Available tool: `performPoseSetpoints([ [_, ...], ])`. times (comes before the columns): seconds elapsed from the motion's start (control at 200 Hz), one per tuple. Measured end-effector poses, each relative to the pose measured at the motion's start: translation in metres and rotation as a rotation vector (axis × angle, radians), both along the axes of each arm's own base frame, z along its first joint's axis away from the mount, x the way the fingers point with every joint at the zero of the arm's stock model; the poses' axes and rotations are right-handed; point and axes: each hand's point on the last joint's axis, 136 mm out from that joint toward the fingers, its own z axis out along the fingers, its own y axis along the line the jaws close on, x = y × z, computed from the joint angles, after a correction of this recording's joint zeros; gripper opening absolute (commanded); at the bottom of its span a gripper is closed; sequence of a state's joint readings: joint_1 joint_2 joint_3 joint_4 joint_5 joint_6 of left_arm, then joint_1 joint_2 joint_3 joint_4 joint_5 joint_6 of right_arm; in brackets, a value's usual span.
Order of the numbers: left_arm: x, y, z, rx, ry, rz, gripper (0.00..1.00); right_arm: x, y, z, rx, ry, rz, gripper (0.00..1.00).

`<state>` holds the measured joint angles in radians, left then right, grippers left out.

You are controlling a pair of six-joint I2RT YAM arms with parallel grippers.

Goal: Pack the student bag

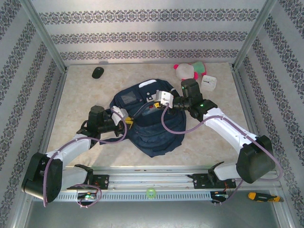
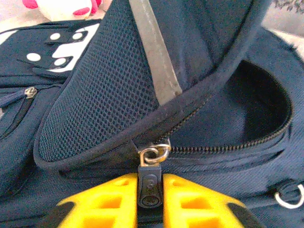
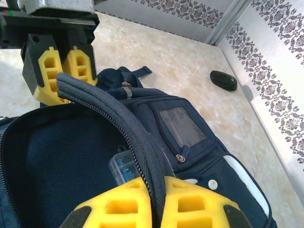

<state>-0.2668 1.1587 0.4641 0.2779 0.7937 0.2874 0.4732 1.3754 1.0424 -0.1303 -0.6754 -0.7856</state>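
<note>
From above, the student bag point(image 1: 147, 135) lies flat in the middle of the pale surface point(image 1: 80, 95), its top end towards the arms and its main compartment gaping. The left gripper point(image 1: 126, 122) sits at the bag's left side and the right gripper point(image 1: 159, 100) at the edge of its opening near the middle, both touching the fabric. Behind the bag, well apart from it, are a black mouse point(image 1: 98, 72), a pink and white plush toy point(image 1: 186, 71) and a small white clock point(image 1: 209, 82). A screwdriver point(image 1: 260, 196) lies by the right arm's base. At the left wrist, the yellow fingers point(image 2: 109, 202) are pinched narrow on the black zipper pull point(image 2: 149, 179), which stands upright between them. The zip runs off to the right along the open mouth, and a mesh-lined flap with a grey stripe arches above. At the right wrist, that gripper's yellow fingers point(image 3: 118, 206) are clamped tight on the corded edge of the bag's opening, lifting it. Inside the dark lining a small pale box point(image 3: 122, 166) shows, too blurred to name. Across the opening the left gripper is at the other end of the same edge.
</note>
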Motion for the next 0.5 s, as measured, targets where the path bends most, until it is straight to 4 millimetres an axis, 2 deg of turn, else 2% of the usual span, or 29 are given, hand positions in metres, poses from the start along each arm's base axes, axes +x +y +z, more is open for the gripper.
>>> performPoseSetpoints([
  [0.16, -0.0030, -0.0006, 0.0037, -0.008, -0.011, -0.010, 0.04, 0.0009, -0.0003, 0.0001, 0.000, 0.001, -0.006, 0.00],
  [0.23, -0.0038, -0.0004, 0.0030, -0.008, -0.009, -0.010, 0.07, 0.0010, -0.0003, 0.0002, 0.001, 0.001, -0.007, 0.00],
  [0.29, -0.0038, -0.0002, 0.0029, -0.009, -0.007, -0.007, 0.14, 0.0010, -0.0003, 0.0002, 0.001, 0.001, -0.007, 0.00],
  [0.41, -0.0040, -0.0004, 0.0029, -0.012, -0.002, -0.006, 0.16, 0.0010, -0.0003, 0.0002, 0.001, 0.002, -0.007, 0.00],
  [0.5, -0.0052, -0.0009, 0.0026, -0.016, 0.006, -0.011, 0.06, 0.0011, -0.0003, 0.0002, 0.002, 0.004, -0.008, 0.00],
])
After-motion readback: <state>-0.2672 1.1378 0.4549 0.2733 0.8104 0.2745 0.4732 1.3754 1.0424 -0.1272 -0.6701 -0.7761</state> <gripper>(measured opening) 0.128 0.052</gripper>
